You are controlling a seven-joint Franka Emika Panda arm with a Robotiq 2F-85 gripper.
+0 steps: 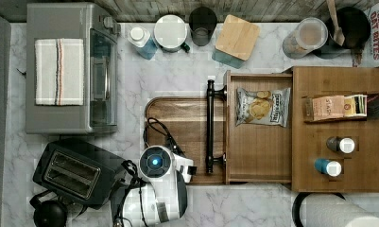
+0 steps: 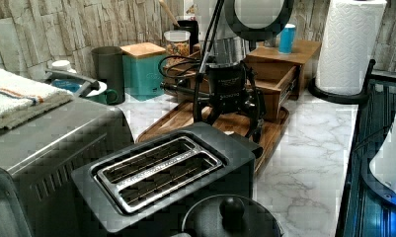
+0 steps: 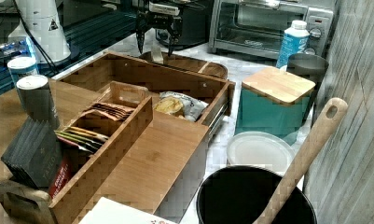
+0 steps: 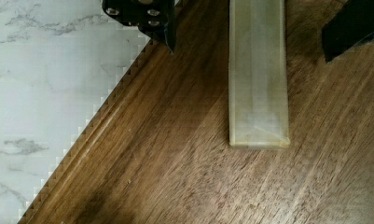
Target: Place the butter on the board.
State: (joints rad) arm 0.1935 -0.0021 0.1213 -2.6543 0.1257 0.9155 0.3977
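Observation:
The butter (image 4: 258, 79) is a long pale wrapped stick lying flat on the board (image 4: 175, 163), a dark-brown wooden rectangle with a raised rim. My gripper (image 4: 252, 23) is open above it, one dark finger (image 4: 152, 18) on each side of the stick and apart from it. In the right view the gripper (image 3: 155, 50) hangs over the board (image 3: 212, 69), with the butter (image 3: 156, 56) below its tips. In the top view the arm's wrist (image 1: 155, 163) covers the board's (image 1: 187, 118) near corner. The left view has the gripper (image 2: 232, 106) low over the board (image 2: 274, 133).
A black toaster (image 1: 76, 172) stands close beside the arm, and a toaster oven (image 1: 71, 68) beyond it. A wooden drawer (image 1: 258, 142) holding a chips bag (image 1: 262, 106) stands open over the board, its black handle (image 1: 209, 125) across it. A paper towel roll (image 2: 351, 44) stands by the counter edge.

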